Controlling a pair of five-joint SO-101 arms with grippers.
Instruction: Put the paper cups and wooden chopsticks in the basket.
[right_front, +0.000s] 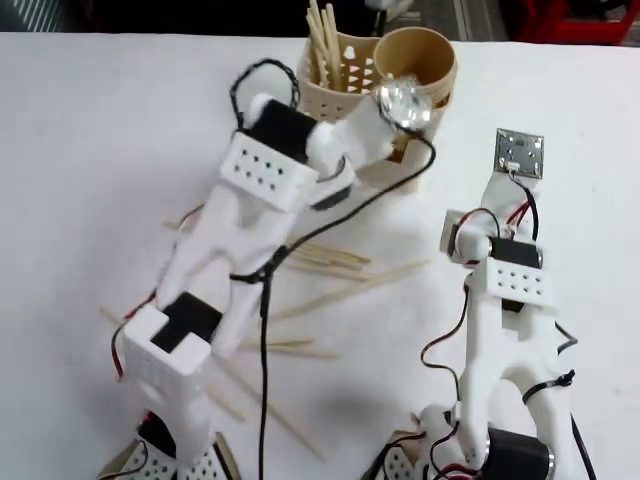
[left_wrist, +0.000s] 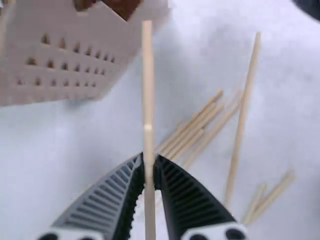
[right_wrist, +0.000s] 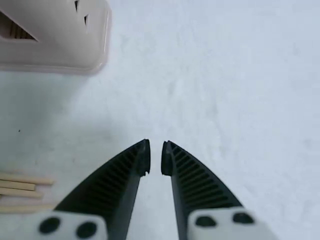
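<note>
A beige perforated basket (right_front: 335, 97) stands at the table's far middle, with several wooden chopsticks (right_front: 325, 45) upright in it. A brown paper cup (right_front: 415, 60) stands upright at its right side, seemingly inside. My left arm stretches up to the basket's near side. My left gripper (left_wrist: 148, 162) is shut on one chopstick (left_wrist: 146, 90), which points past the basket's wall (left_wrist: 65, 65). Loose chopsticks (right_front: 350, 265) lie scattered on the table under and beside that arm. My right gripper (right_wrist: 154, 152) hangs slightly open over bare table with nothing in it, short of the basket's corner (right_wrist: 55, 45).
The white table (right_front: 100, 150) has open room at the left and far right. More chopsticks (left_wrist: 200, 130) lie fanned near the left gripper, and a few ends (right_wrist: 20, 185) show beside the right one. Black cables hang along both arms.
</note>
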